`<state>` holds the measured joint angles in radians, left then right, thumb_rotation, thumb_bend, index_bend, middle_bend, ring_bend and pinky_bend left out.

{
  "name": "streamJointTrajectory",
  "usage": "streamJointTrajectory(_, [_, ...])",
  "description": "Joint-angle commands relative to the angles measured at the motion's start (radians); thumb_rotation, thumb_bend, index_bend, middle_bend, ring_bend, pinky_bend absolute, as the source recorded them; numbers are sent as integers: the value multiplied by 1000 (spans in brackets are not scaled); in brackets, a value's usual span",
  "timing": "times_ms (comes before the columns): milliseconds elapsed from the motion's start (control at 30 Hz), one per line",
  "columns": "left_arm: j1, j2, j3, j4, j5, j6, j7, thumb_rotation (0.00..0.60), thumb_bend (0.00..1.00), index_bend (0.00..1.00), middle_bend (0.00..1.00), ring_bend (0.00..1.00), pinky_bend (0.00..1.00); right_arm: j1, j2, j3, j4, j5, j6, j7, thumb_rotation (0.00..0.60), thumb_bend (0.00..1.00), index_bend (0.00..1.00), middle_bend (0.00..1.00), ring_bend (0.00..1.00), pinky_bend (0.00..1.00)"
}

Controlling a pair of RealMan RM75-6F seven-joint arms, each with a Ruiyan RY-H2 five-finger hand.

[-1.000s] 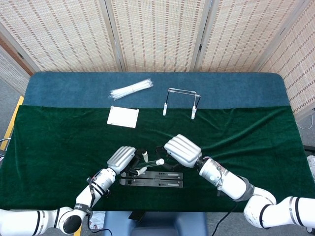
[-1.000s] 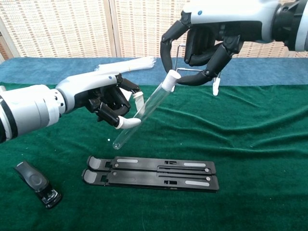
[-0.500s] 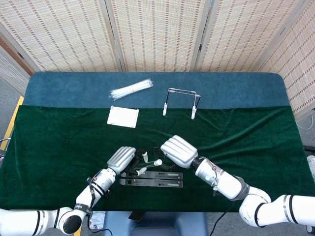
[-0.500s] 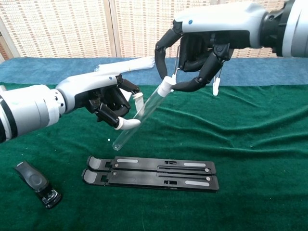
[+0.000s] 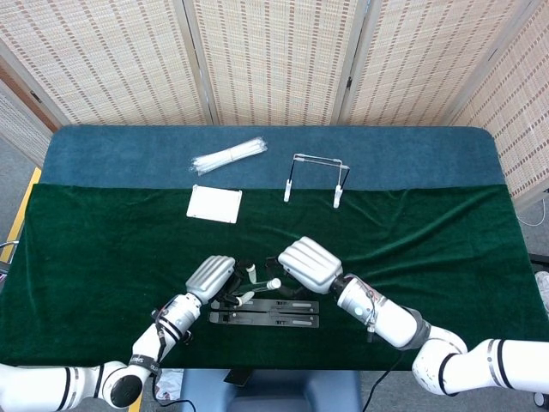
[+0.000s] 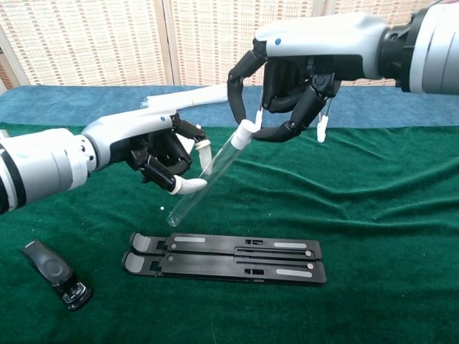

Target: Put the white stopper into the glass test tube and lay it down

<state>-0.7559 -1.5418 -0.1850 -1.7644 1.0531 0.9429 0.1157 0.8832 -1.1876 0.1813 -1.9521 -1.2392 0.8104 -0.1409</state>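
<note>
The left robot hand [image 6: 154, 147] reaches in from the left, above the near middle of the worktop [image 6: 373, 215], palm turned inward and its fingers curled around the lower part of the glass test tube [image 6: 203, 179], which it holds off the surface. The tube is tilted, its closed round end pointing down toward the front edge and its mouth up and to the right. The white stopper [image 6: 242, 134] sits at that mouth. The right robot hand [image 6: 287, 89] comes in from the upper right, arched over the top of the tube with fingers bent downward; its fingertips [image 6: 267, 133] close on the stopper, pinching it at the tube's mouth. How far the stopper is seated cannot be told. Below the tube, near the front edge, lies a flat black folding stand [image 6: 226, 256], and a small black clip [image 6: 54, 272] lies toward the front left corner. In the head view both hands meet over the near centre.
</note>
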Motion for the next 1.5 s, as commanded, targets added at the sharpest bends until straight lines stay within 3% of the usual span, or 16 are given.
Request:
streamJointTrajectory(33, [-3, -2, 0, 3, -1, 0, 7, 600, 477, 677, 895, 803, 798, -2, -3, -1, 1, 1, 2, 5, 600, 566, 221, 1000, 1000, 1000])
streamJointTrajectory(133, [-5, -3, 1, 6, 0, 5, 18, 600, 478, 677, 895, 803, 798, -3, -4, -1, 1, 1, 6, 10, 600, 450, 79, 1000, 1000, 1000])
streamJointTrajectory(267, [-4, 2, 5, 11, -1, 10, 32, 600, 480, 677, 894, 802, 798, -8, 2, 2, -2, 0, 15, 21, 600, 436, 1, 1000, 1000, 1000])
streamJointTrajectory(633, [8, 42, 26, 103, -30, 28, 101, 600, 485, 677, 894, 802, 798, -102, 119, -16, -18, -45, 98, 97, 600, 436, 0, 1000, 1000, 1000])
streamJointTrajectory(867, [-2, -22, 22, 234, -76, 4, 106, 600, 486, 678, 895, 803, 798, -189, 171, -53, 23, -74, 158, 159, 600, 436, 0, 1000, 1000, 1000])
streamJointTrajectory(1167, [-28, -112, 6, 380, -108, -29, 114, 600, 486, 676, 894, 802, 798, -250, 173, -84, 92, -57, 176, 208, 600, 436, 0, 1000, 1000, 1000])
streamJointTrajectory(1267, [-37, -154, -3, 437, -121, -31, 124, 600, 483, 629, 894, 798, 798, -263, 166, -87, 116, -52, 168, 246, 600, 436, 0, 1000, 1000, 1000])
streamJointTrajectory(1367, [-41, -170, -3, 458, -130, -29, 147, 600, 480, 516, 886, 760, 798, -272, 163, -88, 134, -52, 163, 265, 600, 436, 0, 1000, 1000, 1000])
streamJointTrajectory(1500, [-39, -180, -3, 462, -138, -19, 175, 600, 452, 359, 720, 602, 788, -289, 159, -90, 152, -53, 164, 288, 600, 436, 0, 1000, 1000, 1000])
